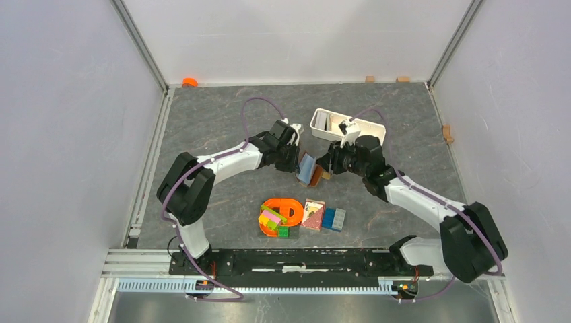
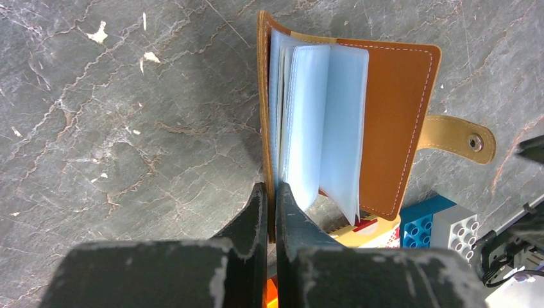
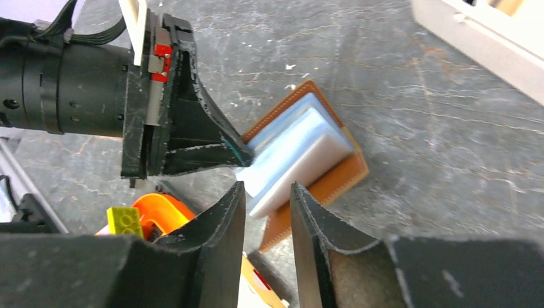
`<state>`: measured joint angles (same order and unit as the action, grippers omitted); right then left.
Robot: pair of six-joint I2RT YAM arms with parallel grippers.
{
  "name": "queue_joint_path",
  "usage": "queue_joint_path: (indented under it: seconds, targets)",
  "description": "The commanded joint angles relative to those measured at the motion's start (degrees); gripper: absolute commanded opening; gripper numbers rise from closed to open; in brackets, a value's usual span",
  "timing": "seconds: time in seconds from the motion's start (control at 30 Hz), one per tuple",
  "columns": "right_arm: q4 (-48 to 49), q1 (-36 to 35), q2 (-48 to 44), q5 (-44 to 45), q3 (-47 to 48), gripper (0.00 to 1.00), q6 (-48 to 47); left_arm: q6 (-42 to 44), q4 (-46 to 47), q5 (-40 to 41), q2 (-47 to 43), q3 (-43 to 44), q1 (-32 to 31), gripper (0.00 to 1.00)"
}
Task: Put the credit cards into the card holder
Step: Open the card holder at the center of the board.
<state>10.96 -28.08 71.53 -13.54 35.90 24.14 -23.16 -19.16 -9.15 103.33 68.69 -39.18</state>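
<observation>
Two tools were at the open card holder: the left tool was clamped on its brown cover's edge; the right tool, jaws apart and empty, hovered with the clear sleeves just beyond its fingertips.

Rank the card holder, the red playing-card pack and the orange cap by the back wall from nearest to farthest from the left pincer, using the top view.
1. The card holder: mid-table, pinched in the left pincer itself.
2. The red playing-card pack: lying nearer the arm bases.
3. The orange cap: far-left corner, against the back wall.
</observation>
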Motion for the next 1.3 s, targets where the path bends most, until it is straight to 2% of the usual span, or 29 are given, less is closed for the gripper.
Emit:
queue_joint_path:
  seconds: [0.0,0.17,0.4,0.57,0.77,1.03,1.27]
  targets:
    - [5.83,-1.12,5.23,-6.66,3.65,0.35,3.63,-1.34,-2.38,1.17,-0.88,-1.70,0.19,0.02]
    - [8.05,-2.97,11.23,-9.64,6.94,0.31,4.91,-1.53,-2.07,0.89,-0.89,-1.87,0.16,0.02]
    - [8.47,-4.05,18.52,-8.23,9.95,0.30,5.56,-2.05,-1.76,0.80,-0.97,-2.26,0.16,0.02]
    - [2.50,-4.09,20.43,0.07,9.93,0.30,4.52,-2.46,-2.01,2.79,-0.96,-2.67,0.29,0.02]
    - [0.13,-4.10,19.80,7.79,6.24,0.30,3.67,-2.85,-2.10,7.02,-0.29,-3.82,0.92,0.02]
    - [1.35,-4.03,21.58,8.52,3.40,0.33,2.28,-2.41,-2.73,7.57,1.05,-3.22,2.06,0.25]
    - [3.73,-4.00,22.75,4.74,3.79,0.45,-0.52,0.37,-2.67,8.00,-1.41,-2.07,2.02,0.57]
